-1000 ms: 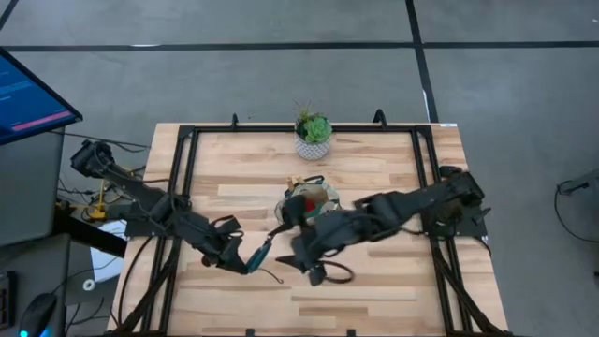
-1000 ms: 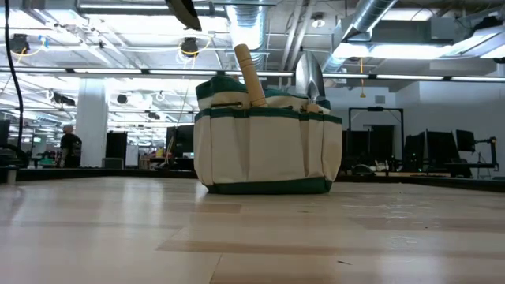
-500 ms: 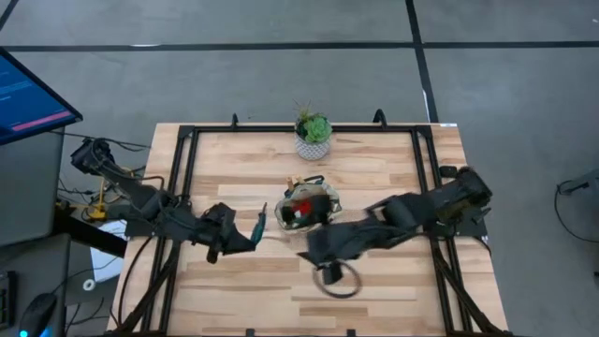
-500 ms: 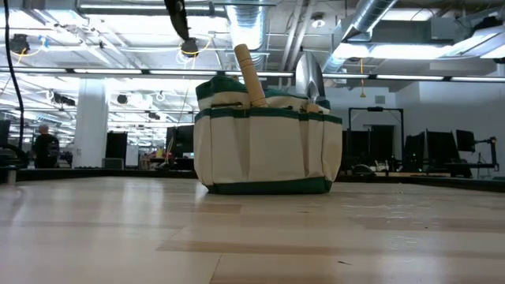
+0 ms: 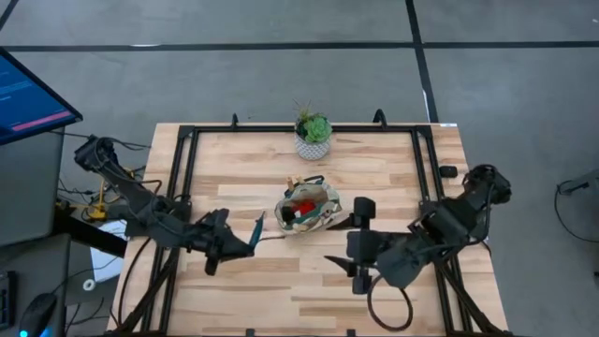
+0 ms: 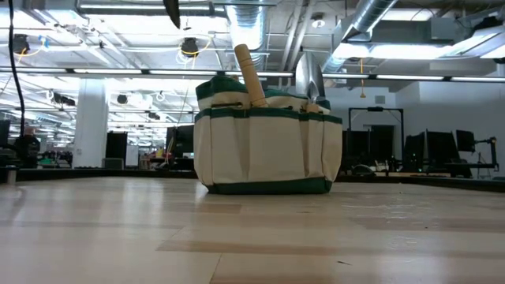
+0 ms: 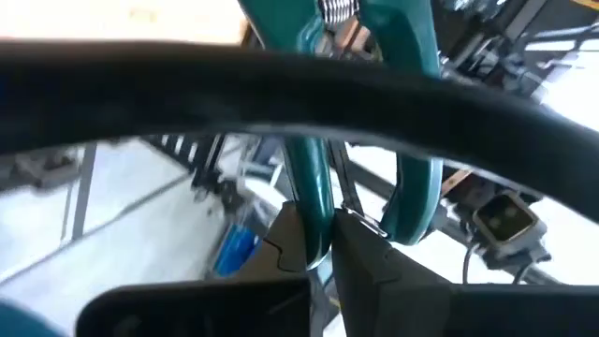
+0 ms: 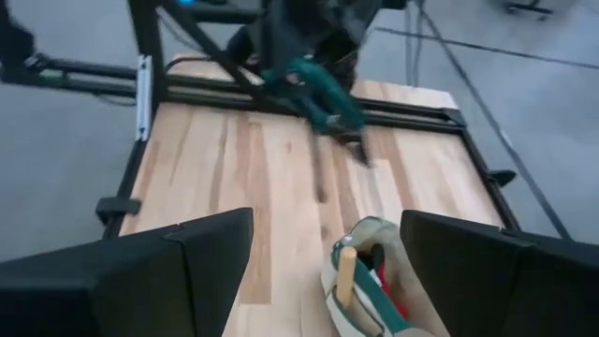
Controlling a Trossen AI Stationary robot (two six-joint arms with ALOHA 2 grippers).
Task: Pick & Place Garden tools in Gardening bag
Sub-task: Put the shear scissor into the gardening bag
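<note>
**Q:** Gardening bag [image 5: 306,208] status, where's it sitting right now?

**A:** It's standing upright around the middle of the tabletop [image 5: 374,164], beige with green trim. Going near to far from the front edge: the right gripper [image 5: 359,245] is hovering slightly in front of the bag, just right of it, with its fingers [image 8: 201,271] spread wide apart and gripping nothing. In the right wrist view the bag's open top is showing between them, with a wooden handle [image 8: 343,269] and a small red item [image 8: 386,285] sticking up inside.

**Q:** And the left one?

**A:** The left gripper [image 5: 245,241] is hanging just left of the bag, about as near the front edge as the right one. Its fingers [image 7: 301,245] are clamped together on one teal handle of the pruning shears [image 5: 257,230], which are pointing toward the bag but not touching it.

**Q:** What's already in the bag?

**A:** From the low view, a light wooden handle [image 6: 249,72] and a metal trowel blade [image 6: 308,77] are poking out of the top. Can't tell what else is down inside.

**Q:** Anything behind it?

**A:** A potted green plant [image 5: 313,134] is sitting at the far edge of the tabletop, well apart from the bag.
</note>
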